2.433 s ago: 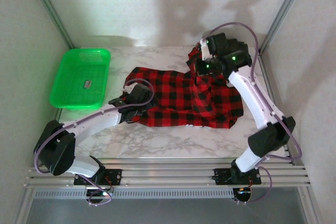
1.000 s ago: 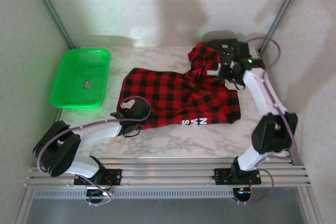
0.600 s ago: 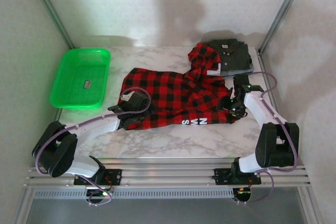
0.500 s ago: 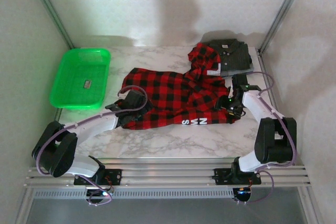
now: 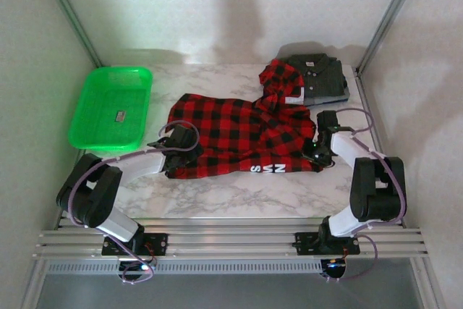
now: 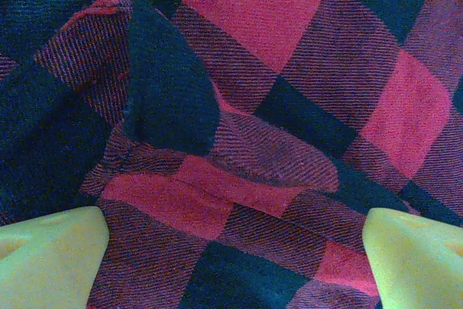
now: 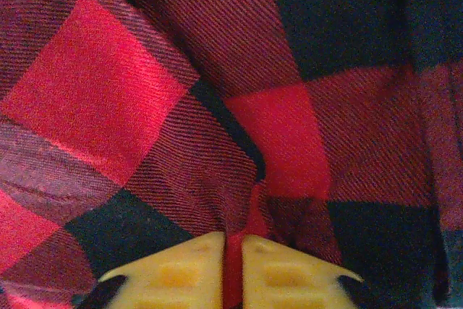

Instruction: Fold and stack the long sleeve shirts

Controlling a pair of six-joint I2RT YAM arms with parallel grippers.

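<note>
The red-and-black plaid shirt (image 5: 246, 134) lies spread across the middle of the table, with white lettering (image 5: 268, 168) at its front edge and a white neck label (image 5: 293, 97) near the bunched collar. My left gripper (image 5: 177, 151) rests on the shirt's left edge. It is open, its fingers (image 6: 51, 258) wide apart over the plaid cloth (image 6: 275, 106). My right gripper (image 5: 312, 155) sits at the shirt's right front corner, shut on a pinched fold of plaid (image 7: 249, 229). A folded dark grey collared shirt (image 5: 324, 77) lies at the back right. The edge of a blue garment under it is showing.
A green plastic basket (image 5: 87, 117) with a small item inside stands at the left. Bare marble table (image 5: 239, 193) runs along the front, before the metal rails. Frame posts rise at both back corners.
The right arm came down from the back right, uncovering the grey shirt, and closed on the plaid shirt's right front corner. The left gripper shifted slightly along the left edge. The shirt lies flatter.
</note>
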